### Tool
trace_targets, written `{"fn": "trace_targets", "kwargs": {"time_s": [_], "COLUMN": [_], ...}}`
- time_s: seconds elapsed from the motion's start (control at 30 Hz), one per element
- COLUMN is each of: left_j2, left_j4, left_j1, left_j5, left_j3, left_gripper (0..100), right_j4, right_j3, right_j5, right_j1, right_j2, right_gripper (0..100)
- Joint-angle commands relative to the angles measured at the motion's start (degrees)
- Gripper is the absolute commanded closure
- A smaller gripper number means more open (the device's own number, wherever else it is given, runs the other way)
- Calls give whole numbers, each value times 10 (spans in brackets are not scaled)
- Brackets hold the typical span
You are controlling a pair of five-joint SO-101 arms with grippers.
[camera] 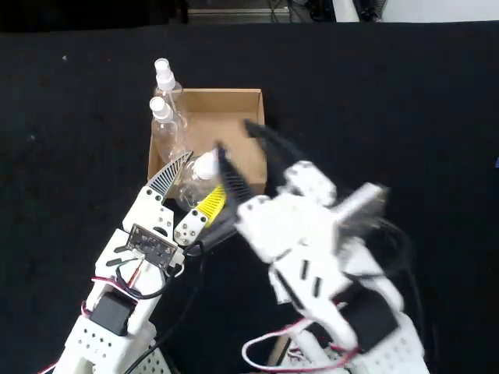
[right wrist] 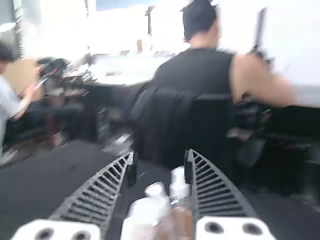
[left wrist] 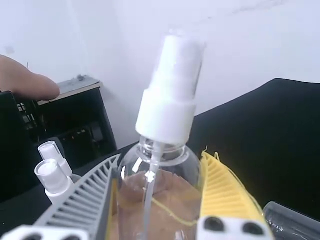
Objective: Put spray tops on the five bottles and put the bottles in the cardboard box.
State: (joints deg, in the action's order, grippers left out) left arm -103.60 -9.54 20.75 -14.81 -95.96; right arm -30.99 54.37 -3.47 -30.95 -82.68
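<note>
The left tool (left wrist: 162,160) squeezes a clear bottle (left wrist: 150,195) with its white spray top (left wrist: 170,100) on, at the near edge of the cardboard box (camera: 234,93). The right tool (camera: 234,135) hangs open high above the box. Two more bottles (camera: 160,109) stand by the box's side wall. I think they are inside, but it is hard to see. The tools are very close. They could bump, and the bottle could slip or knock the others over.

1. held bottle (left wrist: 155,195): lower half cut off by the edge in left wrist view; from the high view it's mostly hidden btwn left gripper (camera: 207,171) fingers.
2. cardboard box (camera: 234,97): near right corner visible btwn right gripper (camera: 233,135) fingers.
3. bottles (right wrist: 160,210) in right wrist view: blurry, can't tell how many tbh.
</note>
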Motion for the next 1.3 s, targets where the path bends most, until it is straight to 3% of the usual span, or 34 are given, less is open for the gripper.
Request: {"fn": "trace_targets", "kwargs": {"time_s": [0.0, 0.27, 0.5, 0.63, 0.77, 0.9, 0.97, 1.03, 1.27], "left_j2": [-9, -9, -9, -9, -9, -9, -8, -8, 12], "left_j4": [13, 12, 15, 15, 49, 129, 155, 164, 158], "left_j1": [-7, -7, -7, -8, -51, -153, -192, -218, -253], "left_j5": [-4, -4, -4, -2, 6, 129, 209, 245, 213], "left_j3": [-14, -14, -14, -14, -14, -14, -13, -11, 51], "left_gripper": [938, 938, 938, 938, 938, 937, 934, 934, 934], "right_j4": [-61, -85, -109, -84, 18, 105, 105, 105, 105], "right_j3": [-61, -67, 13, 93, 209, 287, 288, 289, 291], "right_j5": [1, 4, 0, 0, 0, 0, 0, 0, 0], "right_j1": [90, 257, 405, 417, 413, 413, 410, 400, 386], "right_j2": [-36, 6, 73, 84, 83, 83, 83, 83, 83], "right_gripper": [861, 861, 861, 861, 861, 861, 861, 861, 861]}}
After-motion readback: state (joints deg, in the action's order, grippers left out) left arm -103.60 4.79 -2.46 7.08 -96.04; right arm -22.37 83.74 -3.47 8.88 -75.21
